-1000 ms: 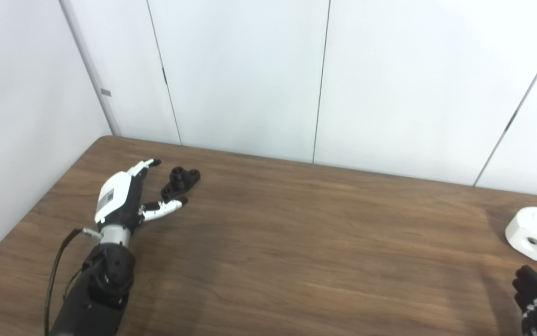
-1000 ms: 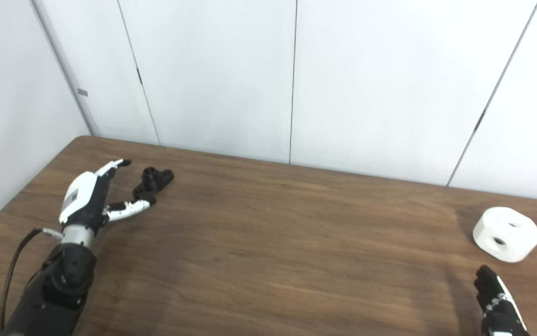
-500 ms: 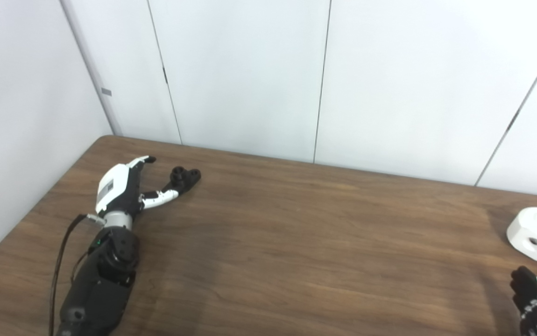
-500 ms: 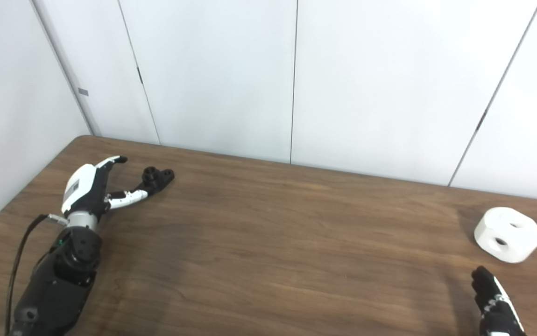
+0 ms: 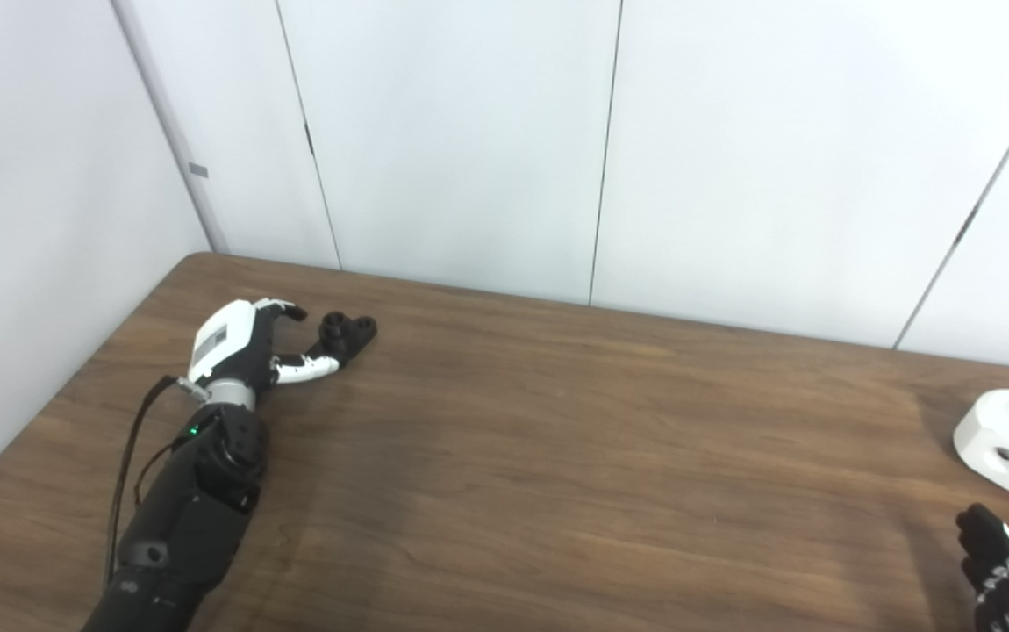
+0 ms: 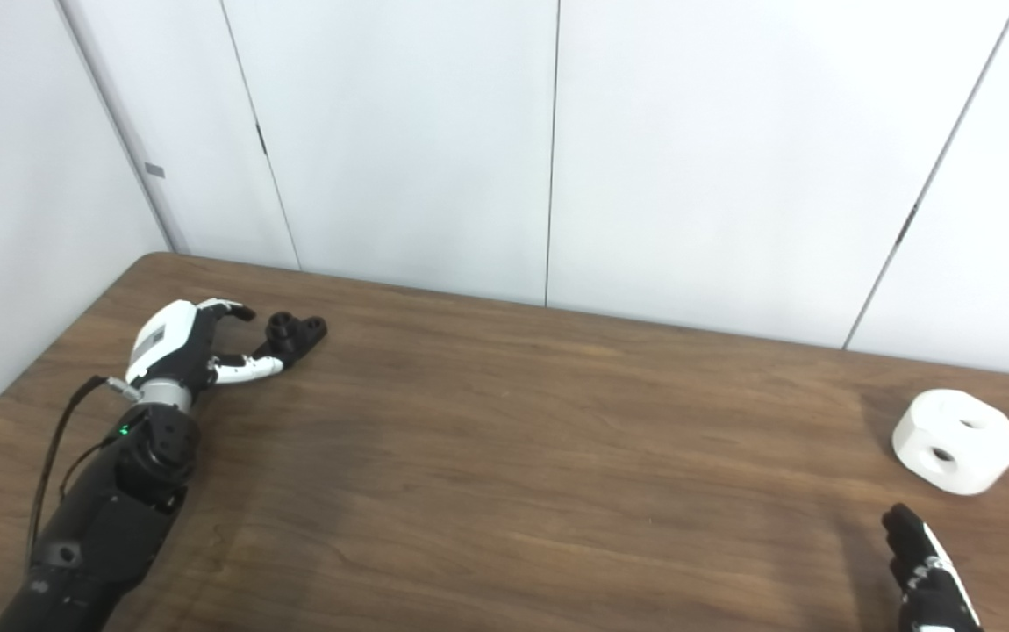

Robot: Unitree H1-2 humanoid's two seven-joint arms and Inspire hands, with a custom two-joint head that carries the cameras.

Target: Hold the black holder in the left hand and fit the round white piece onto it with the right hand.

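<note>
Over in the left of the frame, our left hand (image 5: 246,338) sits low on the table (image 5: 557,439), fingers spread apart, with the black holder (image 5: 347,332) just beyond the fingertips and the thumb reaching up to its near end. Nothing is clamped yet. Down in the lower right corner, our right hand (image 6: 926,570) is mostly cut off by the edge, so we cannot tell whether it is open or closed. The round white piece (image 6: 956,439) lies at the far right, near that hand but apart from it.

The risk here, as we judge it: the holder is small and lies flat, so if we close from the side the thumb may shove it away towards the upper edge instead of trapping it. A shallow pinch could also let it twist, leaving its pegs pointing the wrong way for the fit.
</note>
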